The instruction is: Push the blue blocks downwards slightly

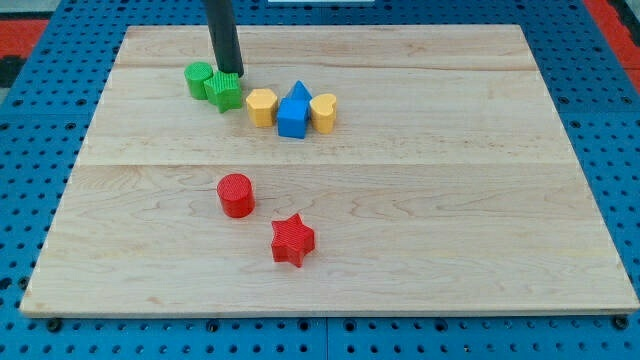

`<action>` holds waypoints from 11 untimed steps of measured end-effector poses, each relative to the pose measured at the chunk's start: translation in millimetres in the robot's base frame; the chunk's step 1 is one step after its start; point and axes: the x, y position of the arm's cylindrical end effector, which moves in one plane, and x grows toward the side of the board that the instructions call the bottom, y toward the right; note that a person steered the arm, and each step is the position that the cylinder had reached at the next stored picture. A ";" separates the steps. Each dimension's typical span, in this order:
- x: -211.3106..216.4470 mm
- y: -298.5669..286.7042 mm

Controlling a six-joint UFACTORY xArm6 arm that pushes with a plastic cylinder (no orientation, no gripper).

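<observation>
Two blue blocks stand together near the board's upper middle: a blue cube-like block [292, 118] in front and a blue triangular block [298, 92] just behind it. A yellow hexagonal block [261, 106] touches them on the view's left and a yellow heart block [323, 112] on the view's right. My tip [231, 73] is to the view's left of the blue blocks, at the top edge of a green star block [225, 91], apart from the blue ones.
A green cylinder [199, 78] sits beside the green star. A red cylinder [236, 194] and a red star [292, 240] lie lower on the wooden board [450, 200]. A blue pegboard [30, 150] surrounds the board.
</observation>
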 end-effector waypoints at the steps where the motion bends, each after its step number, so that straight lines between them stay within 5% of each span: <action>1: 0.0 0.0; 4: -1.0 -1.5; 6: 6.5 92.9; 7: 40.2 96.3; 8: 30.6 96.3; 9: -18.7 85.3; 10: -40.3 4.6; 11: -24.5 -36.7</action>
